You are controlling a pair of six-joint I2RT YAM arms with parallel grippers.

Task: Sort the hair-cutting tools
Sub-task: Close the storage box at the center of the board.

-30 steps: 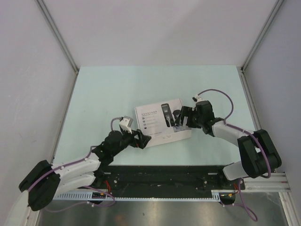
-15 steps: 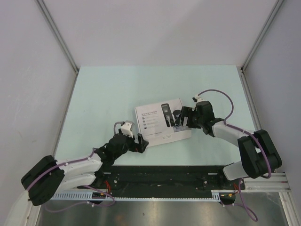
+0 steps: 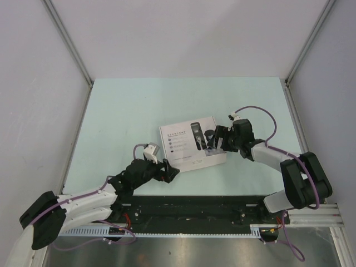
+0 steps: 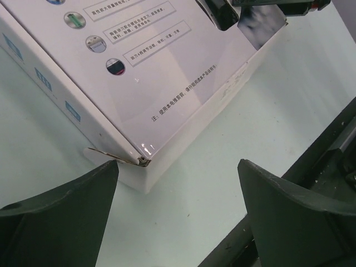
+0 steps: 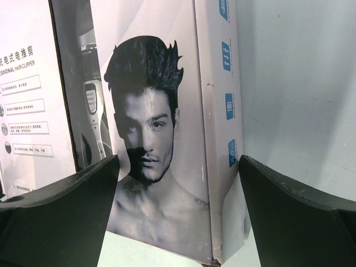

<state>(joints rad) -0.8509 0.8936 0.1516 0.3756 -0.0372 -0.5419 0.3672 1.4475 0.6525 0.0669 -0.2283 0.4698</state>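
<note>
None of the hair-cutting tools show; only a closed flat white box (image 3: 186,146) with a printed lid lies mid-table. My left gripper (image 3: 168,169) is open just short of the box's near left corner (image 4: 146,162), with the corner showing between its fingers (image 4: 67,211). My right gripper (image 3: 214,139) is open at the box's right end. In the right wrist view its fingers (image 5: 295,211) stand either side of the printed face (image 5: 150,139) and the box's side edge, and I cannot tell whether they touch it.
The pale green table (image 3: 128,111) is walled by grey panels on the left, right and back. A black rail (image 3: 189,203) runs along the near edge, close to the left gripper's right finger (image 4: 311,217).
My left gripper has drawn back a little from the box's corner toward the near edge. The right arm and the box have stayed put.
</note>
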